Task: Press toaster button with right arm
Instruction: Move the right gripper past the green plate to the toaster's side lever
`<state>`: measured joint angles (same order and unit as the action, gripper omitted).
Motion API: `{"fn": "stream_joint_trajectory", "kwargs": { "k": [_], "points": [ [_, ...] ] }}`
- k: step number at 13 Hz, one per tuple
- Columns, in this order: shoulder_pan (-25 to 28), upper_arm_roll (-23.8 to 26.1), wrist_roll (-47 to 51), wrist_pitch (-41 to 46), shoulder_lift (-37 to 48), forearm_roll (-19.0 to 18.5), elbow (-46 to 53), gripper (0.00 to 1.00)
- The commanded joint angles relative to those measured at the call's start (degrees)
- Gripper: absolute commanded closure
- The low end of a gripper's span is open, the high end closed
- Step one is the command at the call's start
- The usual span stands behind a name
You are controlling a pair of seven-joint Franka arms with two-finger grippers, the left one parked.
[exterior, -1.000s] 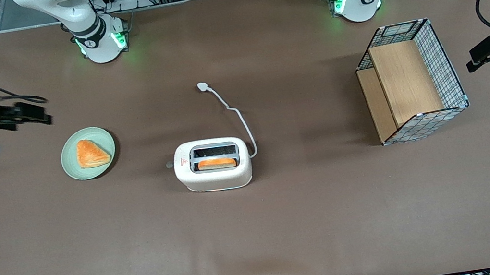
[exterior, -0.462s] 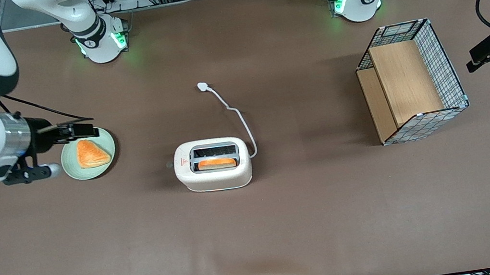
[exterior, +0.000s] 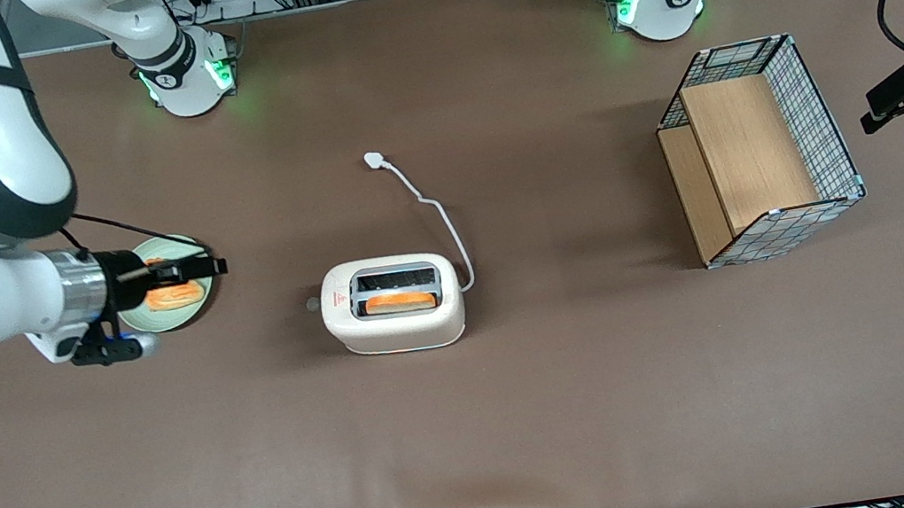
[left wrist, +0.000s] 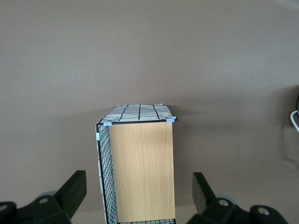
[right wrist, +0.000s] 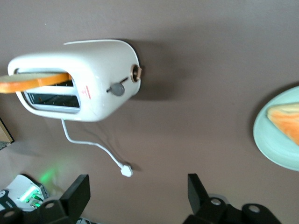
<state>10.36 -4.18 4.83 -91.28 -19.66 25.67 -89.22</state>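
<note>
The cream-white toaster [exterior: 392, 303] stands mid-table with a slice of toast [exterior: 399, 301] in the slot nearer the front camera. Its small grey button [exterior: 313, 304] sticks out of the narrow end facing the working arm's end of the table. My right gripper [exterior: 207, 266] is open and empty above the green plate [exterior: 142, 319], well short of the button. The right wrist view shows the toaster [right wrist: 79, 79], the grey button [right wrist: 117, 88], a copper-ringed dial [right wrist: 136, 73] beside it, and my spread fingertips [right wrist: 77, 193] around the gripper's gap [right wrist: 138, 196].
The plate holds an orange pastry [exterior: 173, 295], also in the wrist view [right wrist: 287, 119]. The toaster's white cord ends in a plug [exterior: 373, 159] farther from the front camera. A wire basket with wooden panels [exterior: 760, 154] lies toward the parked arm's end, also in the left wrist view [left wrist: 140, 163].
The right arm has swung in from the table's end toward the toaster; the gripper now hangs over the plate. The toaster, plate and basket have not moved.
</note>
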Motion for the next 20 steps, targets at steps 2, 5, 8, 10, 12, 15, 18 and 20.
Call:
{"fn": "stream_joint_trajectory", "kwargs": {
  "k": [2,5,8,10,12,15,18,20],
  "points": [
    [3.0,-0.2,-0.3,-4.6,-1.9,1.3,0.5,0.99],
    [5.5,-0.2,-0.9,-7.9,-3.3,1.3,0.5,1.0],
    [6.7,-0.1,-5.3,-14.0,-4.9,1.3,-2.1,1.0],
    [7.6,-0.1,-6.8,-17.3,-5.6,2.5,-3.4,1.0],
    [8.1,-0.1,-6.8,-17.4,-7.0,4.8,-3.6,1.0],
    [7.8,-0.1,-7.2,-17.4,-9.0,8.3,-3.6,1.0],
    [7.3,-0.1,-8.1,-17.4,-10.5,10.6,-3.6,1.0],
    [7.3,-0.1,-8.1,-17.4,-10.8,10.6,-3.7,1.0]
  ]
}}
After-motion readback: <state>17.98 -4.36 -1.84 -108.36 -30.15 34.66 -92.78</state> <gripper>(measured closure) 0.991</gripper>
